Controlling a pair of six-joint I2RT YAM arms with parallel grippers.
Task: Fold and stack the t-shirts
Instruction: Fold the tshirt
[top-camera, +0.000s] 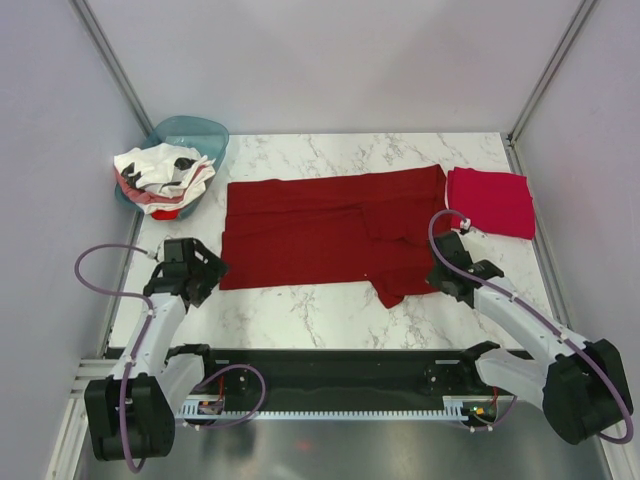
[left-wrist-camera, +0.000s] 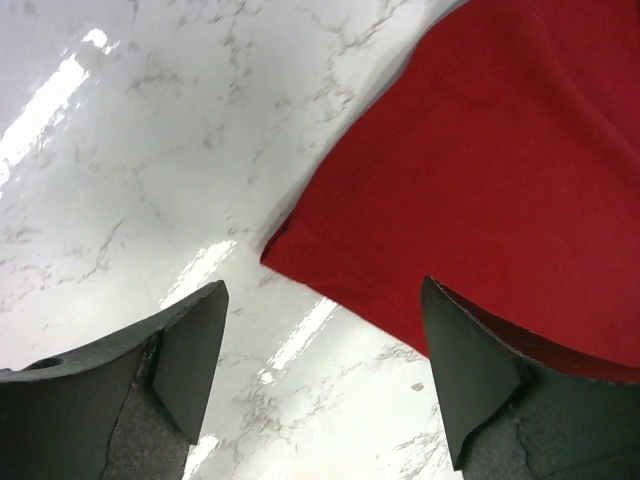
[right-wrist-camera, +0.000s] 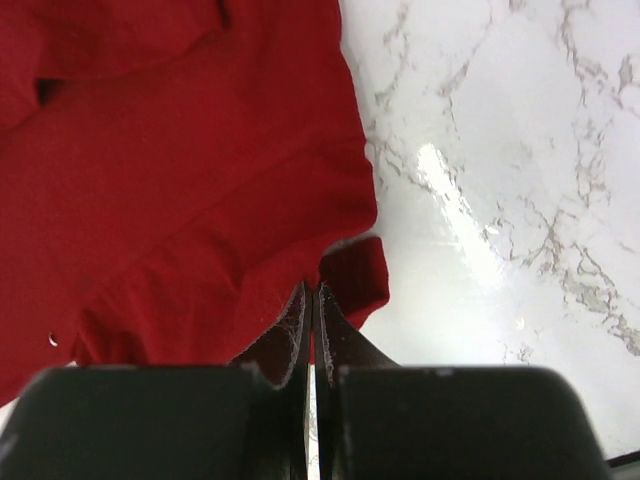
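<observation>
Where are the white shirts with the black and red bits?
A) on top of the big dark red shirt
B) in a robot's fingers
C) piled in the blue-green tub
C: the white t-shirts lie heaped in the teal basin at the table's far left corner.

The left tool (left-wrist-camera: 322, 300) holds its two fingers wide apart. The right tool (right-wrist-camera: 313, 298) has its fingers squeezed tight together.

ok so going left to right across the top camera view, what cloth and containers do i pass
teal basin holding the white t-shirts → dark red t-shirt spread out → folded crimson-pink t-shirt
</observation>
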